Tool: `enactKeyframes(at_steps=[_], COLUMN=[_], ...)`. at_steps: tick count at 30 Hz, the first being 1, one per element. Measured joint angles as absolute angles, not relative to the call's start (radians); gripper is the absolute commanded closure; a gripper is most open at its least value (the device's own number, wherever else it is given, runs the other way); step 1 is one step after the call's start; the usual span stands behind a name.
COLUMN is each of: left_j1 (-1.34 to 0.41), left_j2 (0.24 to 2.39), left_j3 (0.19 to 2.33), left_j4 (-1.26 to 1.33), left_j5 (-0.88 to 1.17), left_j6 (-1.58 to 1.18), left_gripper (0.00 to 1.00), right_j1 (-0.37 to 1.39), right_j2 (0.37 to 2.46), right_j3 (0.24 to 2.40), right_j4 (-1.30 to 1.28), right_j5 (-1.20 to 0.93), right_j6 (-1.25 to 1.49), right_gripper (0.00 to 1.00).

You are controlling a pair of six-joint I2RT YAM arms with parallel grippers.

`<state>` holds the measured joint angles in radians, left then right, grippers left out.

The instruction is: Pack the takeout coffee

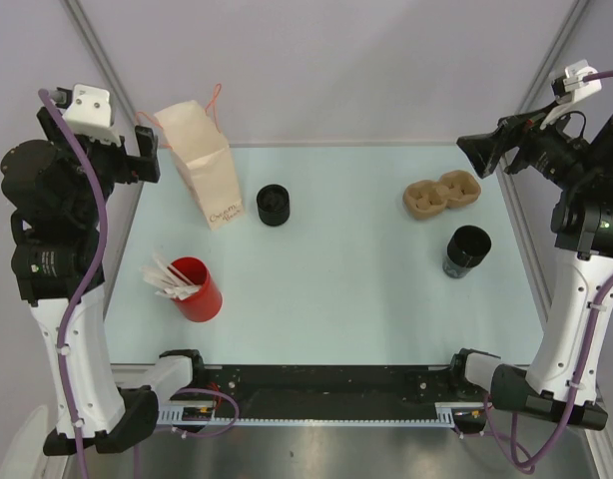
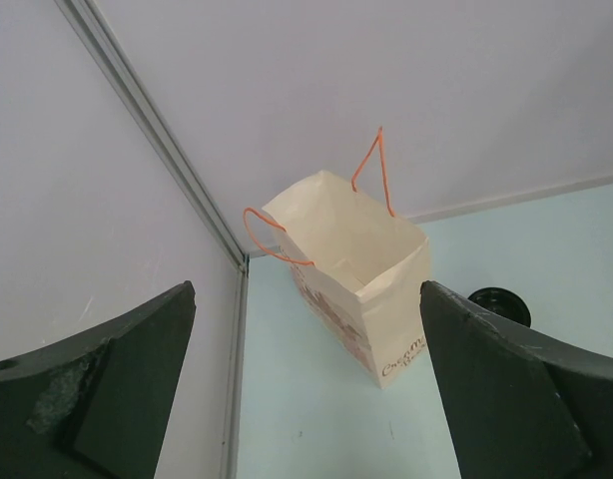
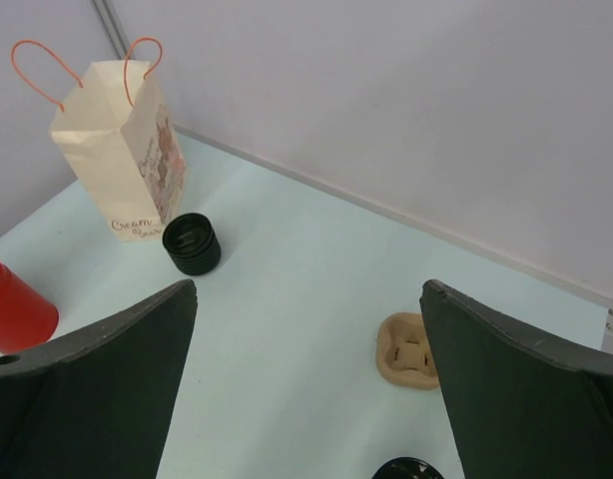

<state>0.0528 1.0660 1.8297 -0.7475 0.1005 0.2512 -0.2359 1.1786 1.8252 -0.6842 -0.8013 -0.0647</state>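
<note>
A cream paper bag [image 1: 205,165] with orange handles stands open at the back left of the table; it also shows as the bag [image 2: 356,269] and the bag [image 3: 122,140]. Beside it sits a stack of black lids [image 1: 274,205] [image 3: 192,242]. A tan cardboard cup carrier [image 1: 442,194] [image 3: 406,351] lies at the back right, with a black cup [image 1: 467,249] just in front of it. My left gripper [image 1: 145,155] [image 2: 306,299] hangs open and empty, raised left of the bag. My right gripper [image 1: 481,150] [image 3: 308,289] is open and empty, raised above the right back corner.
A red cup [image 1: 197,289] holding white stirrers stands at the front left. The pale blue table [image 1: 346,289] is bounded by grey walls with metal corner posts at the back and sides. A black rail runs along the near edge.
</note>
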Motion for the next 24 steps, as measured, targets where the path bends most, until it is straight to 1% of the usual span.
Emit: enactKeyframes(at_steps=[24], left_j1=[0.053], left_j2=[1.064], left_j3=[1.815], left_j4=[-0.746], left_j5=[0.16], left_j6=[0.244], left_gripper=[0.0], right_j1=[-0.245], right_j2=[1.171], right_j3=[1.799], right_j4=[-0.671], right_j5=[-0.81], right_j6=[-0.088], right_gripper=[0.0])
